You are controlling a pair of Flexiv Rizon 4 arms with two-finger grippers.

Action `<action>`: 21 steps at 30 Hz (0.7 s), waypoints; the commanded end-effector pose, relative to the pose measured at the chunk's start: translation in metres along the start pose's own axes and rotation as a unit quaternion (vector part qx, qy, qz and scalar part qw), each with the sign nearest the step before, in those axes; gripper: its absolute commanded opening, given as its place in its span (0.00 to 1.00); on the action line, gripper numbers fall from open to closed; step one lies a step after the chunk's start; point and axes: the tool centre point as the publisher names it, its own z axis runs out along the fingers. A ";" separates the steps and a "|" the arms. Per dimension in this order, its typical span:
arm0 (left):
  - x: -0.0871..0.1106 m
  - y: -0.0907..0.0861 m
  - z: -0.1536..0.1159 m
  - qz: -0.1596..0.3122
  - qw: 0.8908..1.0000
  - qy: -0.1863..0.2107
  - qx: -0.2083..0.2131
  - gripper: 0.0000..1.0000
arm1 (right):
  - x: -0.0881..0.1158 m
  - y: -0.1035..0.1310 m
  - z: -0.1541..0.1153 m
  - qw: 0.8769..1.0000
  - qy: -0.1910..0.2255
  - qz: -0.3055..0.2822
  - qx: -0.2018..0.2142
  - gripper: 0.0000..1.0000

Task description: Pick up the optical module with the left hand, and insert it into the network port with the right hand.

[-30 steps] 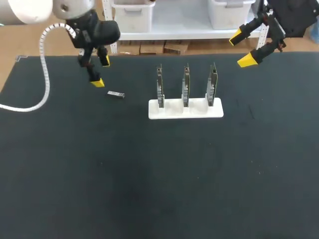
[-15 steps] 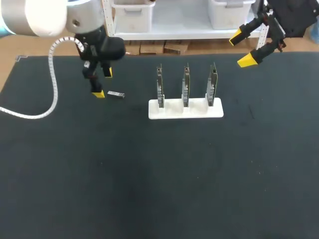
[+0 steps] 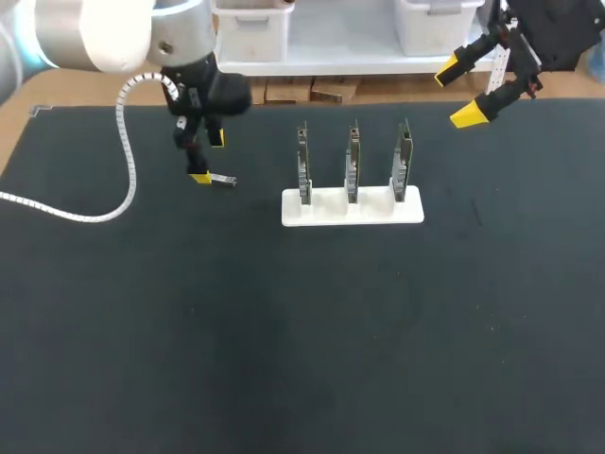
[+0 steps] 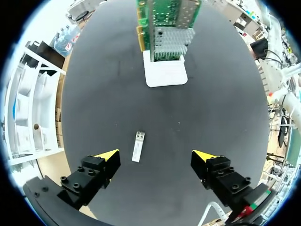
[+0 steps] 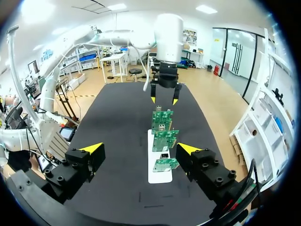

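Observation:
The optical module is a small silver bar lying flat on the black table, left of the stand. My left gripper hangs open just above it, one yellow tip close beside its left end. In the left wrist view the module lies a little ahead of the open left gripper, nearer one finger and touching neither. The network ports sit on three upright green boards in a white stand. My right gripper is open and holds nothing, high above the far right of the table.
A white coiled cable from my left arm lies over the table's left part. In the right wrist view the boards stand ahead of the right gripper, with the left gripper beyond them.
My left gripper has moved right and come down toward the module, staying open. The right arm, the module and the stand have not moved.

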 end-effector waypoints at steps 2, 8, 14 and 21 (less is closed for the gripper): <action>-0.003 0.004 0.006 0.018 1.000 0.014 0.017 1.00 | 0.000 0.003 0.000 1.000 0.001 0.000 0.003 1.00; -0.002 0.007 0.013 0.015 1.000 -0.013 0.013 1.00 | 0.000 0.003 0.000 1.000 0.001 0.000 0.003 1.00; -0.001 0.010 0.022 0.026 1.000 -0.010 0.005 1.00 | 0.000 0.003 0.000 1.000 0.001 0.000 0.003 1.00; 0.003 0.011 0.030 0.021 1.000 0.003 0.005 1.00 | 0.000 0.003 0.000 1.000 0.001 0.000 0.003 1.00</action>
